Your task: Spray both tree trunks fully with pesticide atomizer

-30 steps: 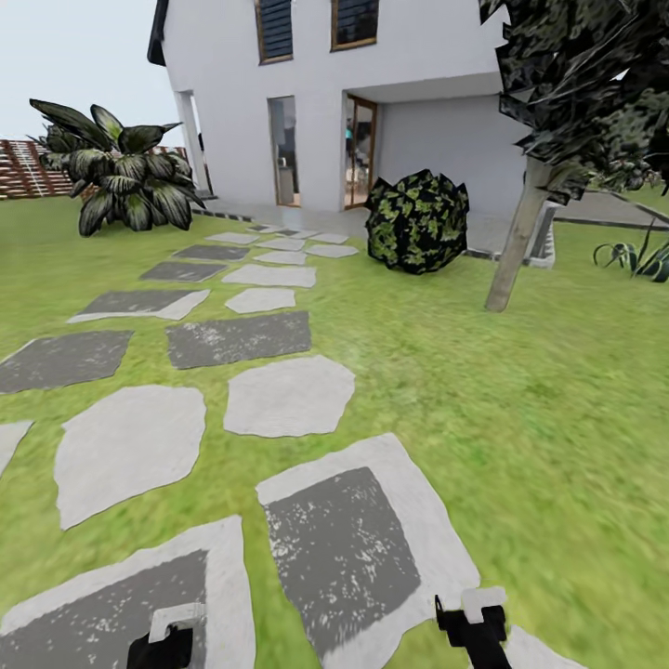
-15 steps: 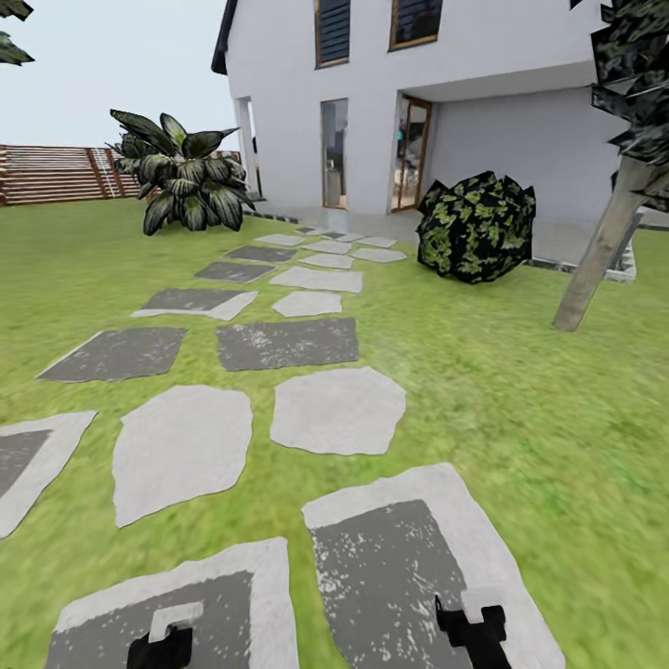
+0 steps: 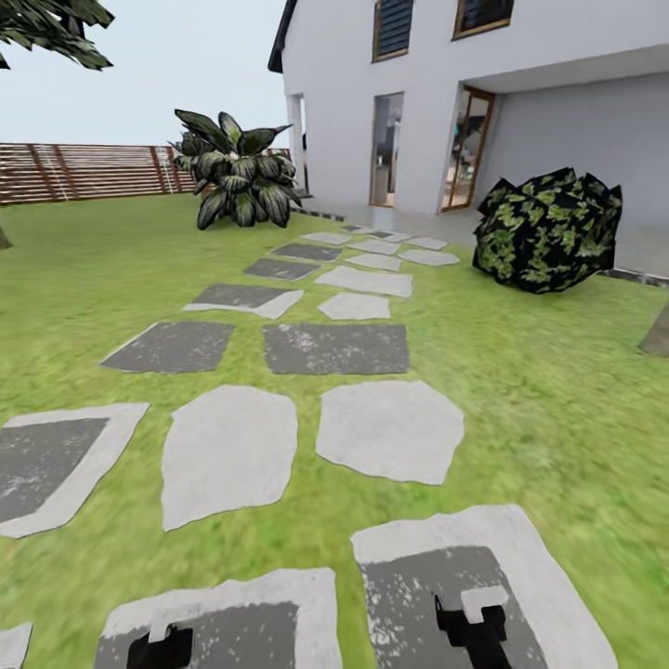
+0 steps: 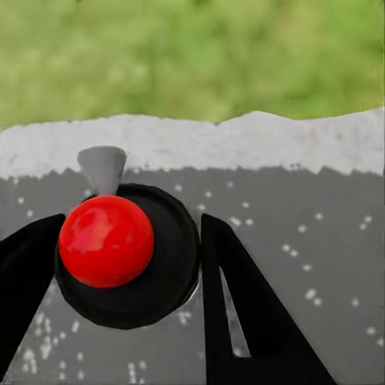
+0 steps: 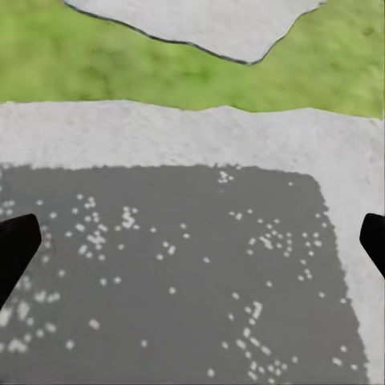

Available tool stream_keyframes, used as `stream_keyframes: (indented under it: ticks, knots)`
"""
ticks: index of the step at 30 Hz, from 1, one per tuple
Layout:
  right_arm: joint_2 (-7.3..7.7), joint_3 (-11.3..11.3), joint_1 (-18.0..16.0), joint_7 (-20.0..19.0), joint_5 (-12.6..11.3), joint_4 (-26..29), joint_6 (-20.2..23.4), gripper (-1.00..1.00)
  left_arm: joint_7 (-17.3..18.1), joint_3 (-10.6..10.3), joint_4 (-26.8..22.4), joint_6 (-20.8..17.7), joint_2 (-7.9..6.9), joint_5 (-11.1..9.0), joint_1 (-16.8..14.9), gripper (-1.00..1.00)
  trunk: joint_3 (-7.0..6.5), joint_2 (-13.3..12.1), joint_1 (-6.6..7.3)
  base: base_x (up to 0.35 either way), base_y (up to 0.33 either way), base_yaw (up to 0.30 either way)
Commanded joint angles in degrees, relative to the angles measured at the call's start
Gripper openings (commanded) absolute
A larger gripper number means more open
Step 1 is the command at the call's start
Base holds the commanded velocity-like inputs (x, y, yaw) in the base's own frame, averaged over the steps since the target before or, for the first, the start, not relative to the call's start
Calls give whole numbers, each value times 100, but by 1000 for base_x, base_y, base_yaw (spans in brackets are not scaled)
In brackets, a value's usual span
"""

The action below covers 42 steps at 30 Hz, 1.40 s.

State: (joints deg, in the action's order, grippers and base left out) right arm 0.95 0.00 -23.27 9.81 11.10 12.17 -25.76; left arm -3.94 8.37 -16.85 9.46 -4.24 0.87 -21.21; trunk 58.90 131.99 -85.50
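My left gripper [image 4: 128, 234] is shut on the pesticide atomizer [image 4: 108, 241], a black bottle with a round red top and a small grey nozzle. In the head view the left gripper [image 3: 160, 648] and the right gripper [image 3: 472, 624] sit at the lower edge, over stepping stones. The right gripper [image 5: 195, 241] is open, with nothing between its fingers. One tree trunk's base [image 3: 656, 334] shows at the right edge. Dark leaves of another tree's crown [image 3: 46, 23] hang at the top left. The garden lawn [image 3: 539, 400] spreads all round. The floor patch is out of view.
Grey stepping stones [image 3: 390, 429] run ahead toward a white house [image 3: 520, 102]. A round dark-green bush [image 3: 548, 230] stands at the right and a broad-leaved plant [image 3: 237, 172] by the house corner. A brown slat fence [image 3: 84, 172] closes the left side.
The head camera has turned left, so the whole picture shifted right. The leaning trunk slid to the right edge and more fence came into view. Both grippers look unchanged.
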Motion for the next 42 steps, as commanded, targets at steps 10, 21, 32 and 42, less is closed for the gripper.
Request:
stream_keyframes:
  ticks: [10, 21, 32, 42]
  knots:
    - [-7, 0, -2, 47, 67, -4, -5, 100, -2, 7, 15, 21, 2, 10, -5, -100, 28, 2, -2, 299, 160, 278]
    - [-7, 0, -2, 47, 68, -4, -7, 100, -1, 7, 15, 21, 2, 10, -3, -100, 53, 2, -2, 309, 117, 278]
    - [-7, 0, -2, 47, 68, -4, -8, 100, -1, 7, 15, 21, 2, 10, -4, -100, 78, 2, -2, 312, 109, 277]
    - [-23, 6, -2, 47, 73, -4, -2, 100, -1, 7, 15, 21, 2, 10, -5, -100, 112, 2, -2, 312, 108, 273]
